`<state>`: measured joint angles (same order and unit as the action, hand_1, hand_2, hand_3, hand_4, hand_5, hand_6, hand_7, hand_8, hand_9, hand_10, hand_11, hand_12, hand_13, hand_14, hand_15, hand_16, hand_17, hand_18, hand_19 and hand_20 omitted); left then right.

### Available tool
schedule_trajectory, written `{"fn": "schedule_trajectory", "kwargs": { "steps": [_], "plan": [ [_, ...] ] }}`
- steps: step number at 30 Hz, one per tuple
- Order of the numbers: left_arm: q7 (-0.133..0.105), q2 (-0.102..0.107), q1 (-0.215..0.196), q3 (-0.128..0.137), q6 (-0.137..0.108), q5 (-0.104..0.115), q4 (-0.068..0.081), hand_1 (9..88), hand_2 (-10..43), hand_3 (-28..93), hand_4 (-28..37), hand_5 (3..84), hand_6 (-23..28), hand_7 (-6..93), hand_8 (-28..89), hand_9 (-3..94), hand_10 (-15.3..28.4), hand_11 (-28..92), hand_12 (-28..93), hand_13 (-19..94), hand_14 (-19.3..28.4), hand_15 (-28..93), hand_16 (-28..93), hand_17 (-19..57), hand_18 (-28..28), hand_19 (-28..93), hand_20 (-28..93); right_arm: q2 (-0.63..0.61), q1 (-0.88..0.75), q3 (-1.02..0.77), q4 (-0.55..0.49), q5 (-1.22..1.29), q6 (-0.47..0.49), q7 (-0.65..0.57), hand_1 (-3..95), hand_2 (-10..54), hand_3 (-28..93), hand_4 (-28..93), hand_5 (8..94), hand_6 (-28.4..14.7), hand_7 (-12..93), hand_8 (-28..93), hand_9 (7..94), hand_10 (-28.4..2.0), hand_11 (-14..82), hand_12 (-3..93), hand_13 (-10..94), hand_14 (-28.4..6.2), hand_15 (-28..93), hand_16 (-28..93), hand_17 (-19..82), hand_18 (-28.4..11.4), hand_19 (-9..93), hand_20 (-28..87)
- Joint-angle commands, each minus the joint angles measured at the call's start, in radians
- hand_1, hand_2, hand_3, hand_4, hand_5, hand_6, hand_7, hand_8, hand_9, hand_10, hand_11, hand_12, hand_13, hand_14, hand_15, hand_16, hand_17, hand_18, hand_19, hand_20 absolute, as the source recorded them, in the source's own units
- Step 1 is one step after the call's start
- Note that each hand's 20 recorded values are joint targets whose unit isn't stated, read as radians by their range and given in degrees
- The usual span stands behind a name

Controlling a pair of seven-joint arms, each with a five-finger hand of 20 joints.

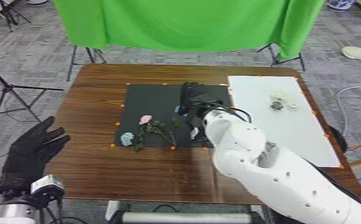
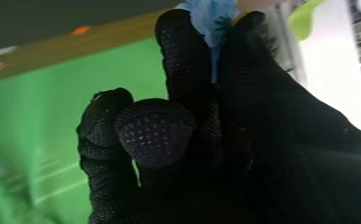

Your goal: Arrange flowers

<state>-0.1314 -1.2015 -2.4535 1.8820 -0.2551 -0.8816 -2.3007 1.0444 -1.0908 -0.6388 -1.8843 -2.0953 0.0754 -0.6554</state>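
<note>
Pinching matters most here: I've got the blue flower point(image 2: 208, 19) clamped btwn thumb and fingers of my R robot hand point(image 1: 191, 95), over the far part of the black mat point(image 1: 145, 97). View's poor at the tips, so prob. a petal grip rather than stem, AFAICT. Best to use min. squeeze, just enough that it doesn't slip, bc the bloom looks soft and would crush fast.

If it's bound for the white sheet point(image 1: 292, 135), I'd lift straight up first, then swing R w/ the stem well above the mat, so nothing drags or snags. Set-down wants to be slow, next to the pale flower point(image 1: 280, 95) w/o touching it, then fingers apart evenly so the bloom doesn't stick to the glove. Pink flower point(image 1: 145, 119) and the second blue flower point(image 1: 127, 138) lie on the mat's L side w/ loose greenery point(image 1: 163, 134); I'd keep the wrist clear of those.

Pose: R arm point(image 1: 256, 155) comes in from the near R corner, slants over the bench point(image 1: 88, 175) and reaches fwd to the mat. L robot hand point(image 1: 36, 150) is off the bench's L edge, fingers apart, nothing in it, thumb side toward the bench.
</note>
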Motion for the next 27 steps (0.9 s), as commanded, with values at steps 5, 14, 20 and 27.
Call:
{"fn": "schedule_trajectory", "kwargs": {
  "steps": [5, 14, 20, 27],
  "plan": [
    [0.024, 0.009, 0.021, 0.006, 0.025, -0.004, 0.016, 23.7, 5.1, 81, -21.4, 35.8, 9.5, 14.9, -10, 34.8, 20.4, 30, 10, 25, 26.7, 53, -10, -11.4, 23.5, 57, 4, 0.092, 0.105, 0.197, 0.102, -0.074, -0.081, 0.021, 53.0, -9.5, 81, -28, 84.6, -0.1, 21, 3, 91.0, -10.9, 19.3, 28.8, 79, -6.6, 79, 14, 37, -22.6, 93, 29],
    [0.033, 0.018, 0.060, -0.008, 0.039, -0.007, 0.032, 23.6, 5.1, 81, -21.4, 35.7, 9.4, 15.0, -10, 34.9, 20.4, 30, 10, 25, 26.7, 53, -10, -11.4, 23.5, 57, 4, 0.138, 0.149, 0.266, 0.182, -0.073, -0.098, -0.020, 52.4, -9.5, 81, -28, 84.4, 0.0, 22, 3, 90.8, -10.8, 20.9, 29.0, 79, -6.7, 79, 14, 36, -22.6, 93, 29],
    [0.028, 0.021, 0.070, -0.012, 0.042, -0.007, 0.037, 23.7, 5.1, 81, -21.5, 35.8, 9.5, 15.0, -10, 34.9, 20.4, 30, 10, 25, 26.7, 53, -9, -11.4, 23.5, 57, 4, 0.134, 0.184, 0.308, 0.220, -0.054, -0.123, -0.059, 52.4, -9.5, 81, -28, 84.3, 0.0, 22, 3, 90.7, -10.8, 21.2, 28.9, 79, -6.6, 79, 14, 36, -22.5, 93, 28],
    [0.028, 0.024, 0.082, -0.021, 0.047, -0.008, 0.043, 23.7, 5.1, 81, -21.4, 35.8, 9.5, 15.0, -10, 34.8, 20.4, 30, 10, 25, 26.7, 53, -10, -11.5, 23.6, 57, 4, 0.136, 0.226, 0.361, 0.260, -0.059, -0.146, -0.098, 52.3, -9.5, 81, -28, 84.1, 0.0, 22, 3, 90.6, -10.7, 21.3, 28.9, 79, -6.7, 79, 14, 36, -22.5, 93, 28]
  ]
}}
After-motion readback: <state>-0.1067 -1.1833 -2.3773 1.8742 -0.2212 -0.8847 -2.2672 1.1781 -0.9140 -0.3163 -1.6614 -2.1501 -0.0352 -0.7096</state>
